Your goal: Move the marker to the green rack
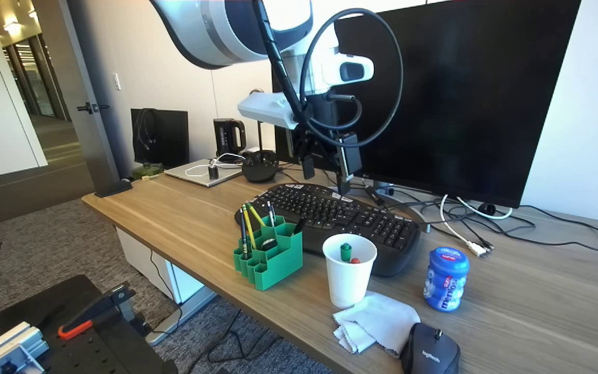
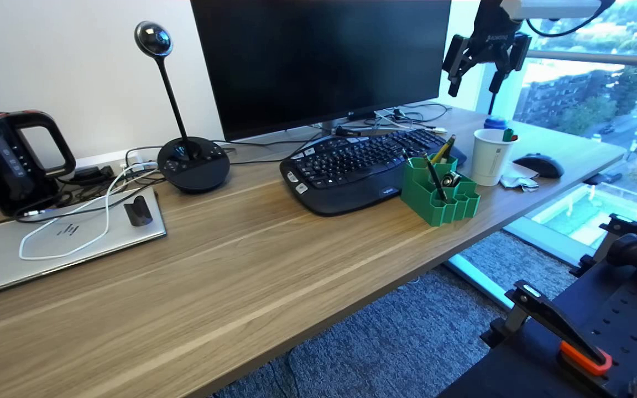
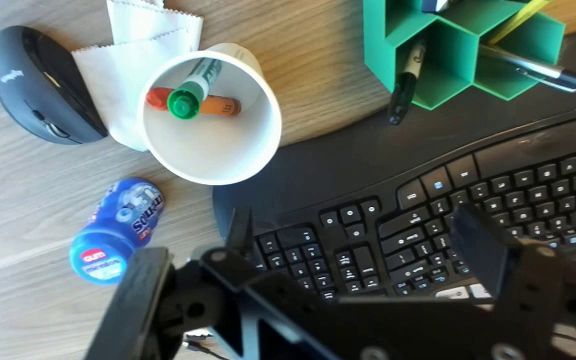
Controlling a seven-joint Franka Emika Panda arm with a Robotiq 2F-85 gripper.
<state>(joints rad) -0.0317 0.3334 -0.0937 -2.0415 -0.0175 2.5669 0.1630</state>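
The gripper [image 2: 474, 88] hung at the upper right of an exterior view, its jaws spread wide apart; in the wrist view, the green-capped marker [image 3: 200, 84] leaned inside the white cup [image 3: 228, 145], upper left of centre, across an orange stick [image 3: 222, 105]; at the upper right of that frame, the black-capped marker [image 3: 407, 82] stood tilted in a compartment of the green rack [image 3: 448, 70], its cap jutting past the rim; the keyboard [image 3: 418, 196] spread across the right; the blue gum bottle [image 3: 118, 227] stood at the left
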